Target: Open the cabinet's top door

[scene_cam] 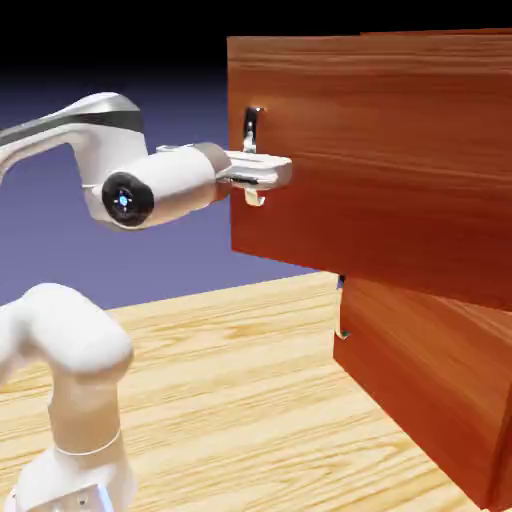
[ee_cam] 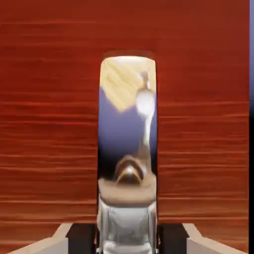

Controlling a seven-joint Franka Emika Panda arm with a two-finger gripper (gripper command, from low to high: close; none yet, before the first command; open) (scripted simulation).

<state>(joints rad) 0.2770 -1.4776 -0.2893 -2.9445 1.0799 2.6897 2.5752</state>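
Hand view: top door's handle (ee_cam: pixel 128 119) between the gripper's fingertips (ee_cam: pixel 127 239).

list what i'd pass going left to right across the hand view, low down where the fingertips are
one fingertip → the silver handle → the other fingertip → a thin strip of backdrop at the right edge; the door is left out, it spreads behind the first three

Arm (scene_cam: pixel 86 400) and cabinet (scene_cam: pixel 400 160) on wooden table (scene_cam: pixel 230 400)
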